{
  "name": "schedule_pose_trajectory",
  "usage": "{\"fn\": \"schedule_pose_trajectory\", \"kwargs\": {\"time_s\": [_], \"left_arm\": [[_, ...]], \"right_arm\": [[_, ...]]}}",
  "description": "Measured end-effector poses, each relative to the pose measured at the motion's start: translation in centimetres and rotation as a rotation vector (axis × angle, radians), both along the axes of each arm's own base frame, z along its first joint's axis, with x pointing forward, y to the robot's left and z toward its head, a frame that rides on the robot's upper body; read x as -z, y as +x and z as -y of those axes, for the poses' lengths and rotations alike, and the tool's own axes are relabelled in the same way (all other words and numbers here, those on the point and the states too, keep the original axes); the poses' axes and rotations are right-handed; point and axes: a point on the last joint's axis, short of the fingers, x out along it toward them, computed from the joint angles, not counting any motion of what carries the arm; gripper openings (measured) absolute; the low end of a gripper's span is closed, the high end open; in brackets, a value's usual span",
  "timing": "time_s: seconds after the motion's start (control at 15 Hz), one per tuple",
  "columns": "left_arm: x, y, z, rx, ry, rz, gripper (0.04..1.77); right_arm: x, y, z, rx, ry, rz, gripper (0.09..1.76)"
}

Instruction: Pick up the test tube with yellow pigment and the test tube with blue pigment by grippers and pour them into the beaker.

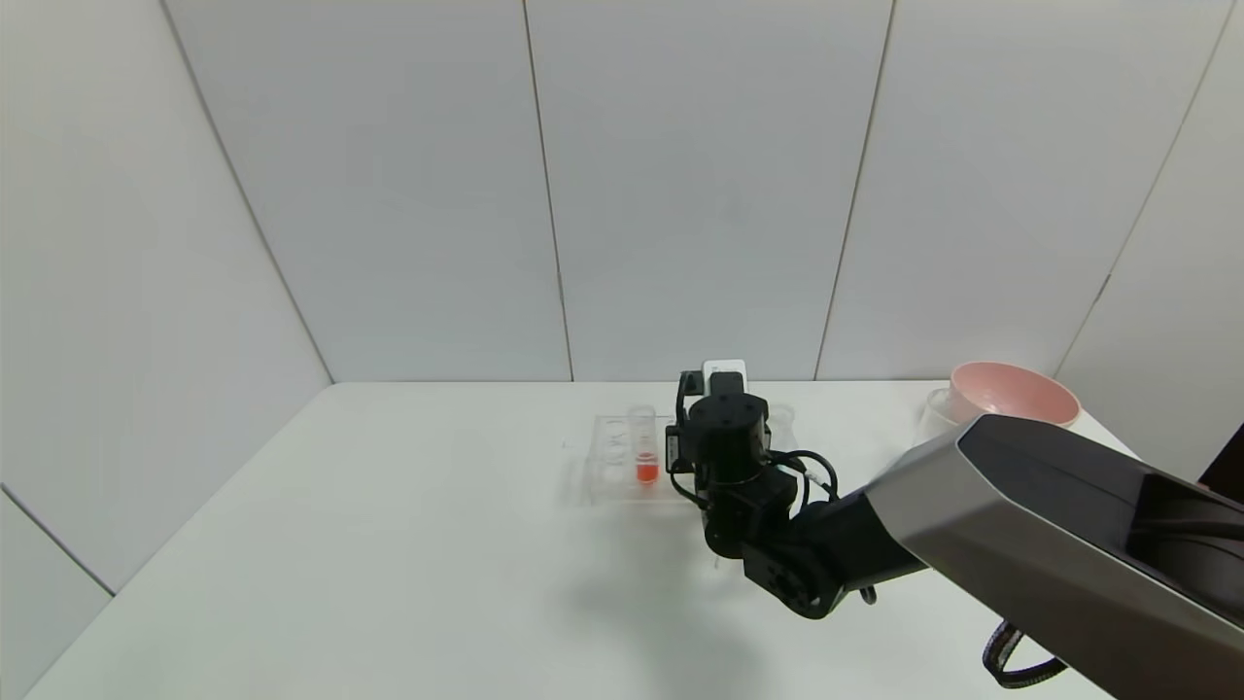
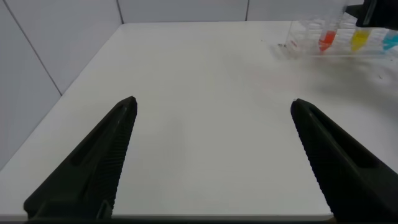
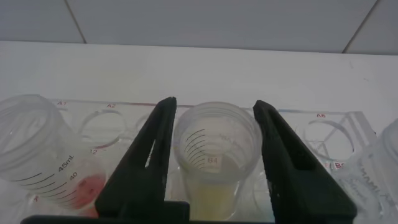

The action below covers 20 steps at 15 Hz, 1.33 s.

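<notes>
White table (image 1: pixel 389 544), right gripper (image 3: pixel 214 155) jaws flanking yellow tube (image 3: pixel 214 155), beaker hidden

"45mL" and "40" on the red-orange tube (image 3: pixel 37 155)

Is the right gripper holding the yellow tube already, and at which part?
Not yet: the right gripper is open, its fingers flanking the yellow tube near the rim. The left gripper holds nothing.
</notes>
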Motion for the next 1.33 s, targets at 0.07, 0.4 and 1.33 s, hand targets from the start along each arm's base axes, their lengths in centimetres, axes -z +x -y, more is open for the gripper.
{"fn": "schedule_pose_trajectory", "kwargs": {"time_s": [0.07, 0.4, 1.33], "left_arm": [[0.0, 0.0, 0.0, 0.0, 0.0, 0.0, 1.76], [0.0, 0.0, 0.0, 0.0, 0.0, 0.0, 1.76], [0.0, 0.0, 0.0, 0.0, 0.0, 0.0, 1.76]], "right_arm": [[0.0, 0.0, 0.1, 0.001, -0.001, -0.001, 0.83], [-0.3, -0.1, 0.2, 0.003, 0.002, 0.002, 0.6], [-9.0, -3.7, 1.2, -0.047, 0.007, 0.133, 0.6]]}}
